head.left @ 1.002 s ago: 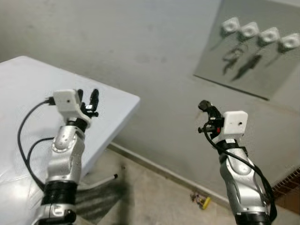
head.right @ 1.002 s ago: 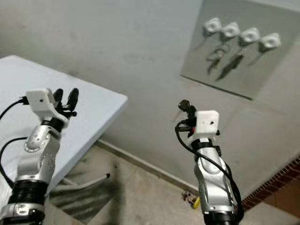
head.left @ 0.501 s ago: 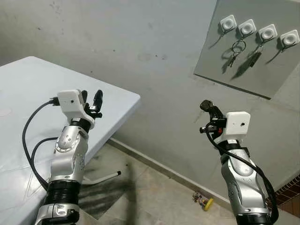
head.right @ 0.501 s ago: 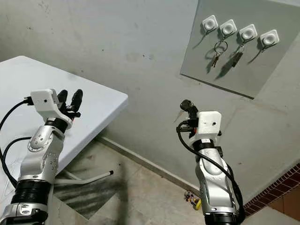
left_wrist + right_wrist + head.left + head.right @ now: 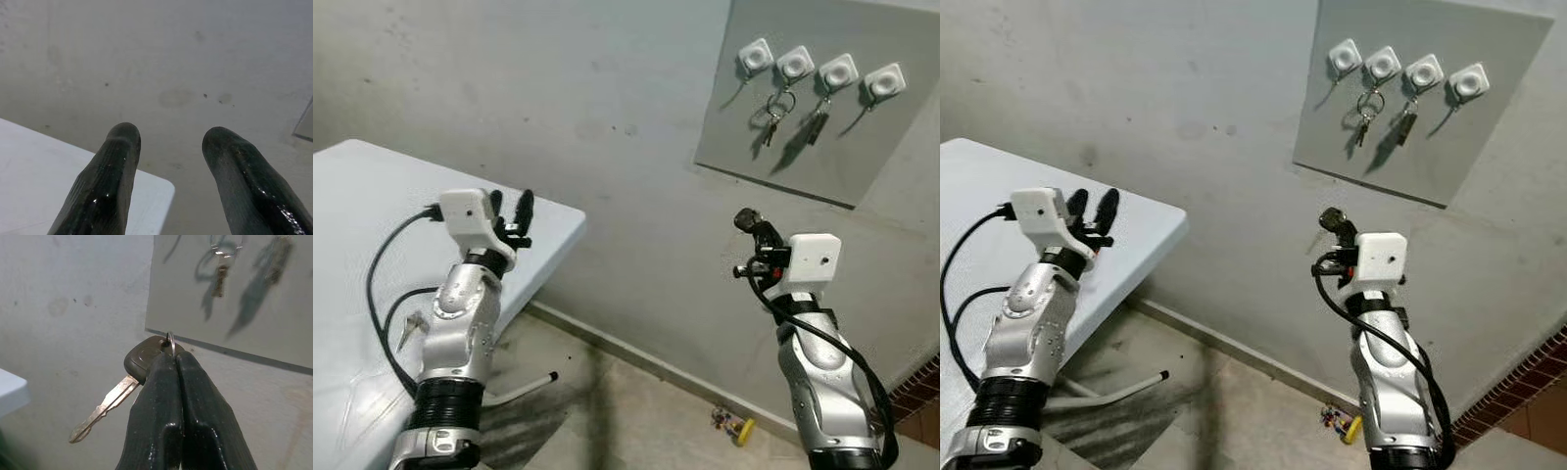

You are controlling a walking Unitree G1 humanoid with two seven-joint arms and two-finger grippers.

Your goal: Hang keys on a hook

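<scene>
Closer now, the wall board (image 5: 803,108) with its hooks sits far right while the right gripper (image 5: 173,357) stays clamped on the key (image 5: 122,387), apparently by its head, unhung; the left gripper (image 5: 168,147) hangs apart.

Sitting just under and beyond the left gripper (image 5: 510,206): white table (image 5: 558,211). Hanging above and beyond the right gripper (image 5: 749,220): grey board (image 5: 862,157), four white hooks (image 5: 795,65), keys (image 5: 773,110) dangling from the middle two. Lying on the floor (image 5: 636,411) well below that gripper: small yellow thing (image 5: 736,425) (too small to name).
</scene>
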